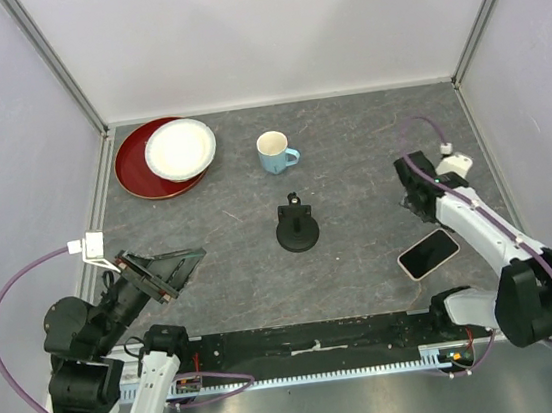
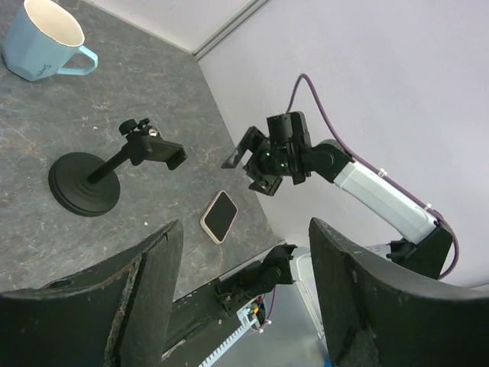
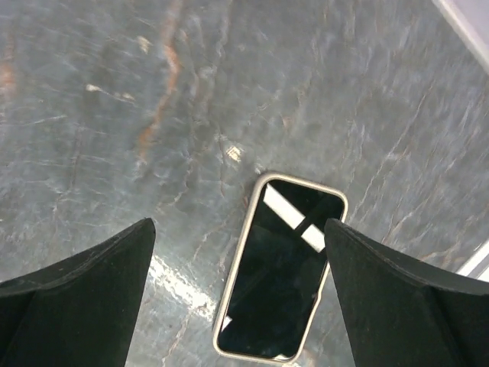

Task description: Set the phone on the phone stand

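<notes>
Grey worktop [image 1: 351,157]: we see the phone [image 1: 428,253] flat below the nearer right jaws, wide open, empty, spanning its width; left jaws open, empty.

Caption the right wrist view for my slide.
Right gripper open, phone lying screen-up on the table below.
</notes>
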